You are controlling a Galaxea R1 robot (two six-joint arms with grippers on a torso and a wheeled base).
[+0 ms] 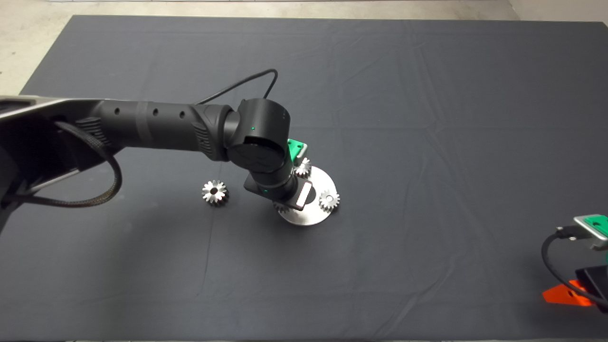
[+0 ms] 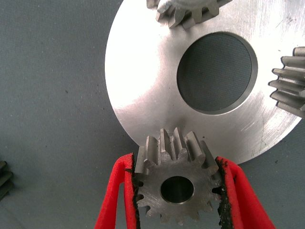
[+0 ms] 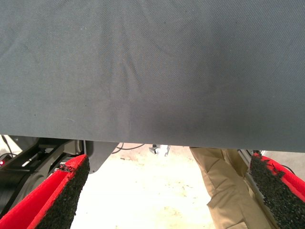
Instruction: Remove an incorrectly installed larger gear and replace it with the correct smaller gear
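Observation:
The larger gear [image 1: 214, 192], star-toothed and shiny, lies alone on the mat left of the round metal plate [image 1: 308, 217]. My left gripper [image 2: 175, 160] is shut on the smaller gear [image 2: 176, 188], gripping its toothed sides, and holds it at the plate's [image 2: 143, 71] near-left edge, overlapping the rim. In the head view the left wrist hides the fingers; only a few of that gear's teeth [image 1: 280, 207] show. Two like small gears [image 1: 303, 167] [image 1: 329, 200] sit on the plate around its centre hole [image 2: 217, 71].
My right gripper [image 1: 570, 294] is parked at the lower right edge, open [image 3: 167, 191], over the mat's edge. A person's leg in tan trousers [image 3: 224, 191] shows beyond the mat. A cable [image 1: 247, 83] loops above the left arm.

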